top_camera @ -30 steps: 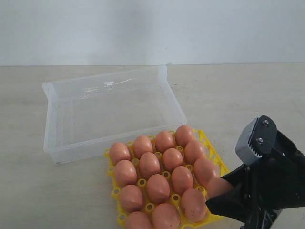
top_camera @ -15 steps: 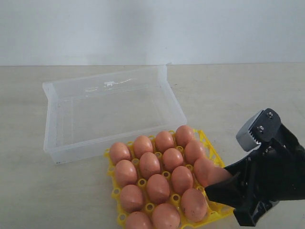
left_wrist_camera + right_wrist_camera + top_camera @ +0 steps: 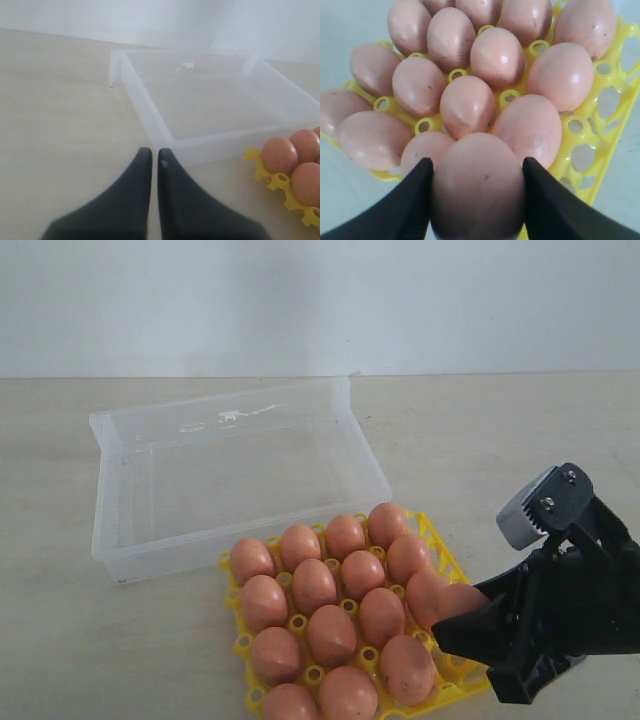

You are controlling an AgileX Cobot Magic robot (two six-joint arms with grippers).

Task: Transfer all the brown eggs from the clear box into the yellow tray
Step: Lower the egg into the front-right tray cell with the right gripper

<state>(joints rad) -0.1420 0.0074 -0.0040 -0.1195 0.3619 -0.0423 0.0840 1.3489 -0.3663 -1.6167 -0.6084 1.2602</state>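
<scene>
While the right gripper (image 3: pixel 476 167) clasps one brown egg (image 3: pixel 460 602) over the four o'clock edge of the yellow tray (image 3: pixel 437 537), the other brown eggs (image 3: pixel 332 633) sit packed in their cups. The clear box (image 3: pixel 240 532), at eleven o'clock from the tray, looks empty. The left gripper (image 3: pixel 151 159) rests pinched together near the box. Lowered off-centre, the held egg could strike a neighbour or a peg and crack, or roll off the rim.
</scene>
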